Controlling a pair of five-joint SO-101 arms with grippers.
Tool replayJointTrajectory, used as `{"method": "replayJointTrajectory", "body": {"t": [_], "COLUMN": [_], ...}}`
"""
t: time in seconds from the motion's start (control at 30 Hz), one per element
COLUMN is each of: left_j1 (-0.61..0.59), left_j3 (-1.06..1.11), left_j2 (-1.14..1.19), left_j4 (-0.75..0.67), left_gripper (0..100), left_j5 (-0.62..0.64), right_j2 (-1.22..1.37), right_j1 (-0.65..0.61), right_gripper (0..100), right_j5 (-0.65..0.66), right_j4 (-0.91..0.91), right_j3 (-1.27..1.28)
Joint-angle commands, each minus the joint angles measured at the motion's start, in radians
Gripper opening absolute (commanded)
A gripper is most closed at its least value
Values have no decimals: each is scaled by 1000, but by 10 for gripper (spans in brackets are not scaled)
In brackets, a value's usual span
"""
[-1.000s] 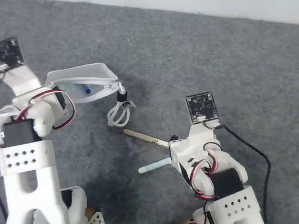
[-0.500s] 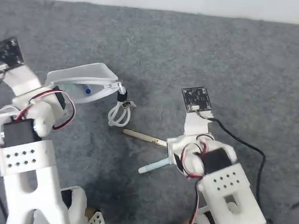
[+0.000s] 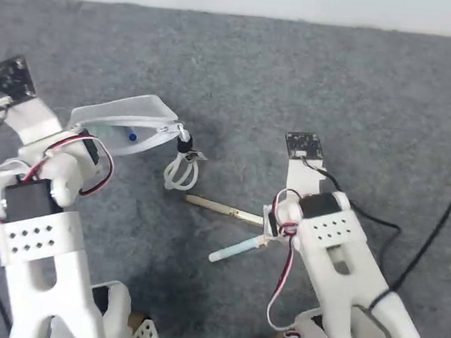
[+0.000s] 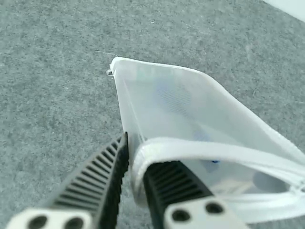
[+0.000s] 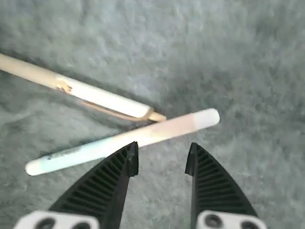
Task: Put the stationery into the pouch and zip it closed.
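A translucent white pouch is held up off the grey carpet by my left gripper, which is shut on the rim of its open mouth. Something blue lies inside the pouch. Its zip pull carries a white cord loop. Two pens lie in a V on the carpet: a beige pen and a pale blue and pink pen. My right gripper is open, its fingertips low on the near side of the pale blue pen. The beige pen lies just beyond.
The table is covered in grey carpet, with a pale wall along the far edge. A black cable trails off the right arm to the right. Both arm bases stand at the near edge.
The right arm has turned and come down by the two pens, its wrist camera board shifting slightly. The left arm and pouch have stayed still, and the pens have not moved.
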Motion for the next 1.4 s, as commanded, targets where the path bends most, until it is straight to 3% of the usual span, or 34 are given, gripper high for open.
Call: {"method": "replayJointTrajectory", "body": {"t": [0.0,0.7,0.87,1.03,1.37], "left_j1": [-5,-5,-5,-5,-5], "left_j3": [-25,-16,-16,-16,-16], "left_j2": [-6,-6,-6,-6,-6], "left_j4": [-35,-38,-38,-37,-37], "left_gripper": [11,12,12,12,12], "left_j5": [12,11,11,11,11], "right_j2": [45,562,582,575,487], "right_j1": [22,134,134,134,131], "right_gripper": [162,159,151,4,6], "right_j5": [-14,-190,-190,-190,-187], "right_j4": [8,8,10,10,70], "right_j3": [-89,-371,-376,-376,-397]}}
